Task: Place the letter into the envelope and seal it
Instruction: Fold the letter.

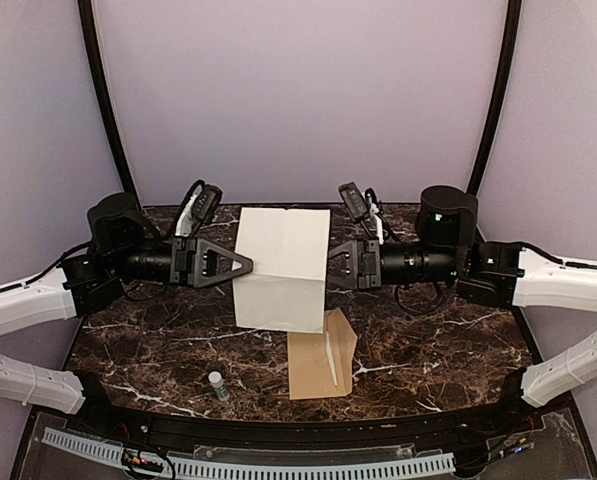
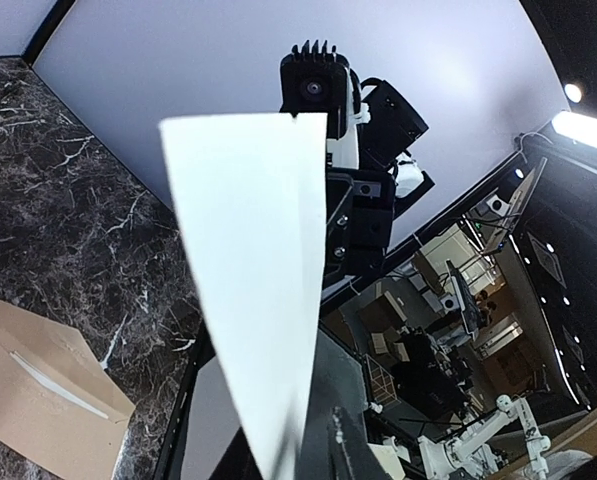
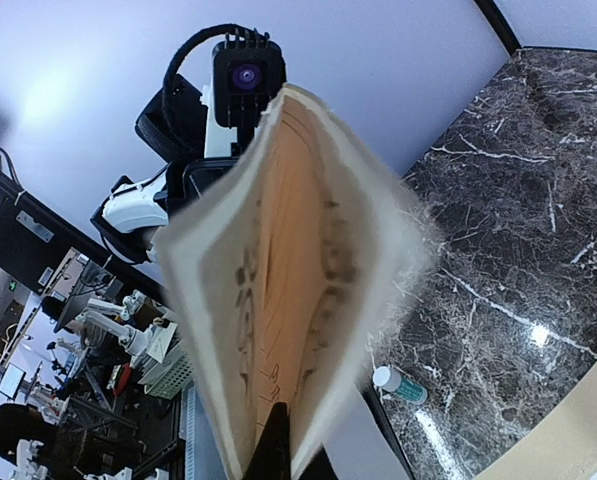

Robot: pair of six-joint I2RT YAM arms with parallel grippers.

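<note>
While the envelope (image 1: 313, 367) lies below, right pincer (image 1: 330, 265) clamps one edge of the letter (image 1: 281, 268) and left pincer closes on the opposite edge.

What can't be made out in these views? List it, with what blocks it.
1. Left wrist: the white folded paper letter covers part of the right gripper.
2. Right wrist: the letter, close and blurred, hides part of the left gripper; its print is unreadable.
3. Top: the letter overlaps the far end of the kraft-brown paper envelope.
4. Top: the label of the small white-capped bottle is too small to read.
</note>
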